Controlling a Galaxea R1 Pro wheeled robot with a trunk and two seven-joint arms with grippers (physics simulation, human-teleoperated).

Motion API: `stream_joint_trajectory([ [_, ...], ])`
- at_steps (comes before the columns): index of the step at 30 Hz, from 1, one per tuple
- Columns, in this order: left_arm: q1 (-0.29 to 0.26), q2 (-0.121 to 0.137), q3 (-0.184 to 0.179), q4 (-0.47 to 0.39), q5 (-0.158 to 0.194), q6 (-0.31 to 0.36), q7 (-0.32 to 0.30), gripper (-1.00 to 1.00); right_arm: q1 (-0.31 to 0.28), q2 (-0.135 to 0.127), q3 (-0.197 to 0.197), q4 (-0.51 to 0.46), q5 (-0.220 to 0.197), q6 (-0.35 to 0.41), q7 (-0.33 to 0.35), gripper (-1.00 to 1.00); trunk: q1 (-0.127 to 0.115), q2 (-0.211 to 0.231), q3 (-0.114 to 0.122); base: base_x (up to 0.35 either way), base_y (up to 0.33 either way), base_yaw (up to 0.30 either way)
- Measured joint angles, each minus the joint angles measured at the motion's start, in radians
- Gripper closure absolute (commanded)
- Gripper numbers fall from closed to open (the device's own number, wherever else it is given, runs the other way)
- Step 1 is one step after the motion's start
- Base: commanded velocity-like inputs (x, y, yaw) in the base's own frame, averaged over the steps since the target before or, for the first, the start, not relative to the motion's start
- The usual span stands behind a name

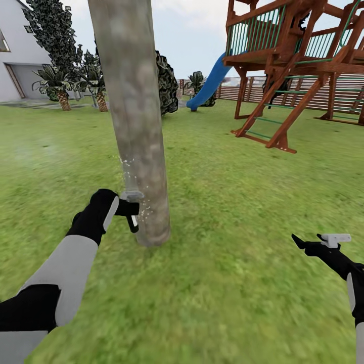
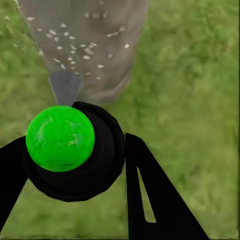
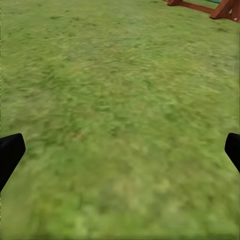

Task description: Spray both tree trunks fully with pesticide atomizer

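Mottled grey-brown tree trunk (image 1: 135,121) rises from the lawn (image 1: 227,202), white pesticide specks (image 2: 75,40) dotting its base. The left gripper (image 1: 126,210) pinches the pesticide atomizer (image 2: 70,150) just beside the trunk. The right gripper (image 1: 316,243) hangs spread over grass, well apart.

The tree trunk (image 1: 134,121) is cut off by the upper edge of the head view, so its crown is not seen. Against the trunk, the pesticide atomizer (image 1: 132,205) is partly covered by the left gripper (image 1: 126,210), and its body is too small to be made out. In the left wrist view the atomizer's sides are hidden behind the fingers (image 2: 150,200), which are cropped by the edge. The play structure (image 1: 298,65) beyond the trunk is cut off by the frame.
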Motion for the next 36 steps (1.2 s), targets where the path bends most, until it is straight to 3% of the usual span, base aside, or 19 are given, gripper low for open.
stream_joint_trajectory([
  [6,-0.006,0.002,0.001,0.015,0.001,0.0,0.0,1.0,0.0,0.0,0.0,0.0,0.0,0.0,0.0,-1.0,0.0,0.0,0.0,0.0,0.0,0.0],
  [9,-0.099,0.001,0.005,-0.023,0.002,0.016,0.004,1.0,0.0,-0.001,0.0,-0.001,0.0,0.0,0.0,-1.0,0.0,0.0,0.0,0.0,0.0,0.0],
  [12,-0.133,0.0,0.005,-0.027,0.003,0.018,0.004,1.0,0.0,-0.002,0.0,-0.002,0.0,0.0,0.0,-1.0,0.0,0.0,0.0,0.0,0.0,0.0],
  [15,-0.121,0.001,0.006,-0.018,0.0,0.01,0.005,1.0,0.0,-0.002,0.0,-0.002,0.0,0.0,0.0,-1.0,0.0,0.0,0.0,0.0,0.0,0.0],
  [18,-0.035,-0.001,0.003,-0.011,0.0,-0.002,0.01,1.0,0.0,0.0,0.0,0.001,0.001,0.0,0.0,-1.0,0.0,0.0,0.0,0.0,0.0,0.0],
  [21,-0.001,-0.001,0.002,-0.012,-0.001,-0.005,0.012,1.0,0.0,0.0,0.0,0.001,0.001,0.001,0.0,-1.0,0.0,0.0,0.0,0.0,0.0,0.0],
  [29,0.006,-0.003,0.002,-0.012,0.003,-0.004,0.012,1.0,0.0,-0.003,0.0,-0.002,0.0,0.001,0.0,-1.0,0.0,0.0,0.0,0.0,-0.215,0.023],
  [36,0.006,-0.005,0.002,-0.012,0.001,-0.004,0.013,1.0,0.0,-0.003,0.0,-0.002,0.0,0.001,0.0,-1.0,0.0,0.0,0.0,0.0,-0.267,0.254],
])
